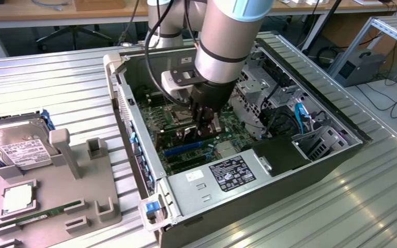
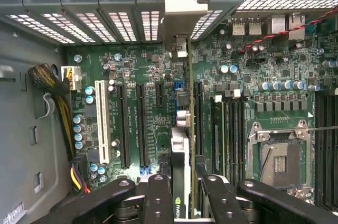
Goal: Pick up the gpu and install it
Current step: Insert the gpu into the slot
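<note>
Most of the task looks done, judging by where the card sits. On the exterior view's left, the hard drive (image 1: 16, 147) and the grey holder (image 1: 81, 206) with a CPU (image 1: 20, 199) and a RAM stick (image 1: 36, 217) lie on the slatted table (image 1: 47, 77), and no card is on it. To the right of them is the open PC case (image 1: 309, 170), with the gripper (image 1: 204, 124) reaching down inside it, jaws clamped on the gpu (image 1: 184, 135). In the wrist view the gpu (image 2: 180, 155) stands on edge between the fingers (image 2: 158, 195), lined up along a motherboard (image 2: 148, 76) slot. Its silver bracket (image 2: 182, 2) is at the rear slot opening. So pickup and carry are done. Can't tell whether the card edge is pressed fully home. The grip is not let go. The CPU socket (image 2: 280, 160) beside it is empty.
</note>
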`<state>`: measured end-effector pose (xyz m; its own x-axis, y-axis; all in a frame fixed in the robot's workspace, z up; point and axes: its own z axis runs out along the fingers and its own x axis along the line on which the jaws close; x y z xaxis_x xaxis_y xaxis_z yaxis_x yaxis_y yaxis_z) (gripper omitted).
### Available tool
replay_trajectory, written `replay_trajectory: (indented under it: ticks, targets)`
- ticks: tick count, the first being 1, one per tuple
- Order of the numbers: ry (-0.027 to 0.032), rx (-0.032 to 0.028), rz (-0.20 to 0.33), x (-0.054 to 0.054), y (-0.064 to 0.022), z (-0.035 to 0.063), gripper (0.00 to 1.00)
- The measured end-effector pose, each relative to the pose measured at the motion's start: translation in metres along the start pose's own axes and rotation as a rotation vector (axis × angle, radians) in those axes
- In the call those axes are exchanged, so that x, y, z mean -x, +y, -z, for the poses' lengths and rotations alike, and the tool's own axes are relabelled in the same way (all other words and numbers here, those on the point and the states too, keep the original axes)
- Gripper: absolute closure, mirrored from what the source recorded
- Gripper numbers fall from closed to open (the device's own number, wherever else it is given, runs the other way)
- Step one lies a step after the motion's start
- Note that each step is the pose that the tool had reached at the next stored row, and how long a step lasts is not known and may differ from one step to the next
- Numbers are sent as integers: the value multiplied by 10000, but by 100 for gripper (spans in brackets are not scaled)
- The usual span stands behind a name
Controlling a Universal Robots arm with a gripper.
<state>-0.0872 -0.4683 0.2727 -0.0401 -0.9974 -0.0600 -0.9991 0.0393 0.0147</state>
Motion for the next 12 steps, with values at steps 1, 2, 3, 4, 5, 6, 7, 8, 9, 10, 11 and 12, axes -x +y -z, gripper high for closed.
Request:
replay_trajectory:
  ticks: [1, 2, 3, 4, 5, 6, 7, 8, 9, 10, 11, 12]
  targets:
    - [0, 1, 0, -7, 2, 0, 73]
    - [0, 0, 0, -15, 1, 1, 73]
    - [0, 0, -1, -16, 7, 1, 73]
    - [0, -1, 0, -17, 20, 1, 73]
    - [0, -1, 0, -18, 36, 0, 73]
    - [0, -1, 0, -18, 48, 0, 73]
    - [0, -1, 0, -18, 59, 0, 73]
    - [0, -1, 0, -19, 73, -1, 73]
    - [1, -1, 0, -19, 85, -2, 73]
    - [0, -1, 0, -19, 89, -2, 73]
    - [0, -1, 0, -18, 92, -3, 73]
    - [0, -1, -2, -18, 101, -3, 73]
